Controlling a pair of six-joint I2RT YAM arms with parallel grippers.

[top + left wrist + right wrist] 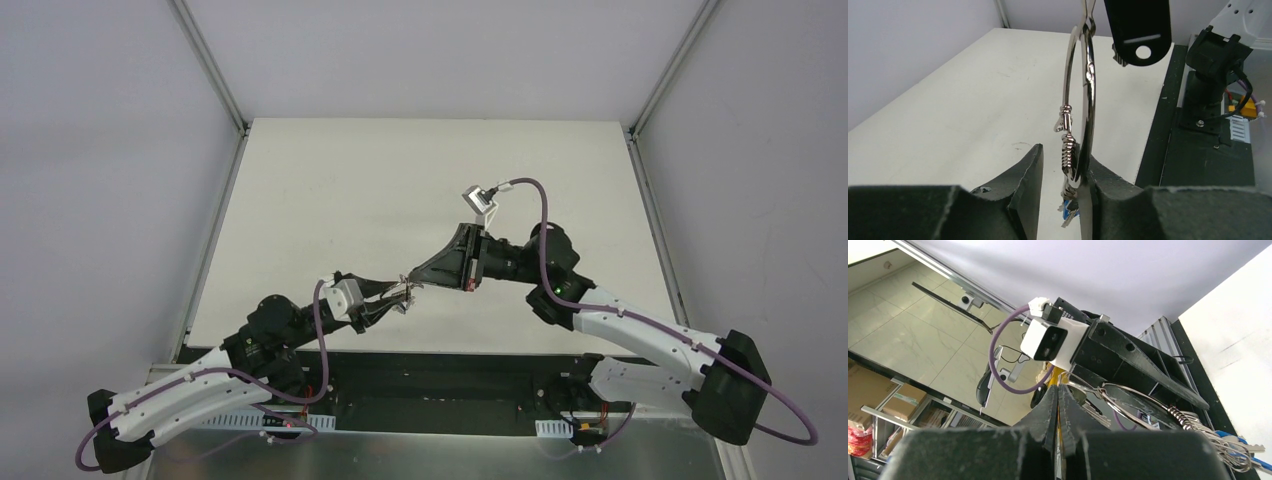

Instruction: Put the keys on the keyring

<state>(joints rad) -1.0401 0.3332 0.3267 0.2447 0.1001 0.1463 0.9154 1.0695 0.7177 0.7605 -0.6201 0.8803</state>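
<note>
The keyring (1091, 75) is a thin silver wire loop standing upright in the air, seen edge-on from my left wrist, with part of its wire wound into a tight coil. Its lower arc sits between the parted fingers of my left pincer (1064, 159) and leans on just one of them. Its top seems to be nipped in my closed right pincer (1058, 400), though I can't quite make out the contact. The keys (1243, 450), small and silver, one with a blue head, hang bunched on the loop's low end.
</note>
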